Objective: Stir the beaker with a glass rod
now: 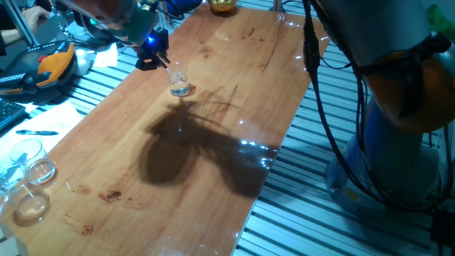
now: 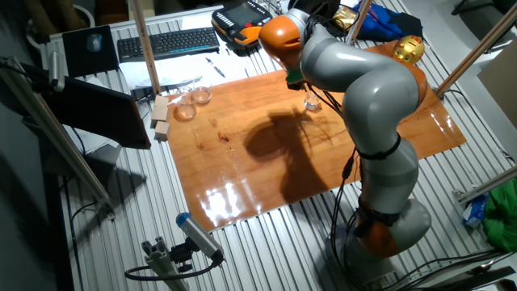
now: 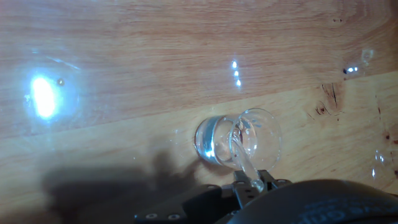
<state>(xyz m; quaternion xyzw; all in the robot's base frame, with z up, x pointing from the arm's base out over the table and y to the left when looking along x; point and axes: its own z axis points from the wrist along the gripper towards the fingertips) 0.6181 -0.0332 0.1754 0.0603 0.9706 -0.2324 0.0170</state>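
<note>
Jaws grip glass rod [image 3: 244, 163], tip inside beaker [image 3: 239, 140] on table [image 3: 124, 74].

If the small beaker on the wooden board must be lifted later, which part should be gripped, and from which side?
Probably the beaker is best taken by its straight wall below the flared rim, coming in level from the side. It stands upright, apart from the other glassware, so its sides are free. From above is poor: the glass rod held by the pincer reaches into its mouth.
</note>
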